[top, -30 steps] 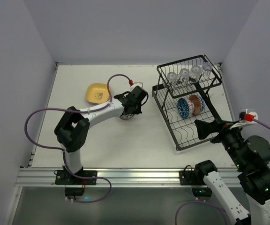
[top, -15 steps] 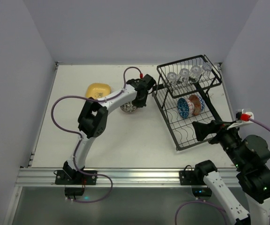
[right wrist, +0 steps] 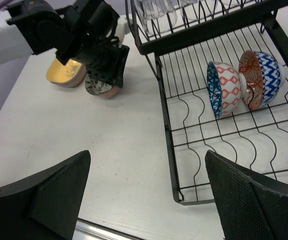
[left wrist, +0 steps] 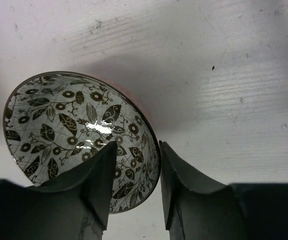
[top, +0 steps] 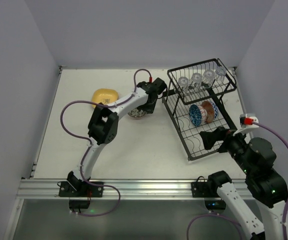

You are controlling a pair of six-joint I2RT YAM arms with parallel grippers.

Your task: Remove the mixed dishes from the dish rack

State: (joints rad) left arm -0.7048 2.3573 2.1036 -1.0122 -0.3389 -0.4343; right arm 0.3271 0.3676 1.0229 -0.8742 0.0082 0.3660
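A tan bowl with a black leaf pattern (left wrist: 74,125) rests upright on the table, also visible from above (top: 135,115). My left gripper (left wrist: 136,147) straddles its near rim, one finger inside and one outside, jaws slightly apart and open. The black wire dish rack (top: 184,142) holds two blue-and-red patterned bowls (right wrist: 224,89) (right wrist: 261,77) on edge in the lower tray. Several clear glasses (top: 196,79) stand on its upper shelf. My right gripper (right wrist: 149,200) hangs wide open and empty over the table by the rack's front left corner (top: 211,137).
A yellow plate (top: 104,95) lies on the table left of the tan bowl. The left arm (top: 119,105) stretches across the table's middle. Walls close in at the back and both sides.
The left arm stretched out, carrying the tan bowl a little farther back, and its gripper is now opening to release it. The right gripper moved slightly left along the rack's front.
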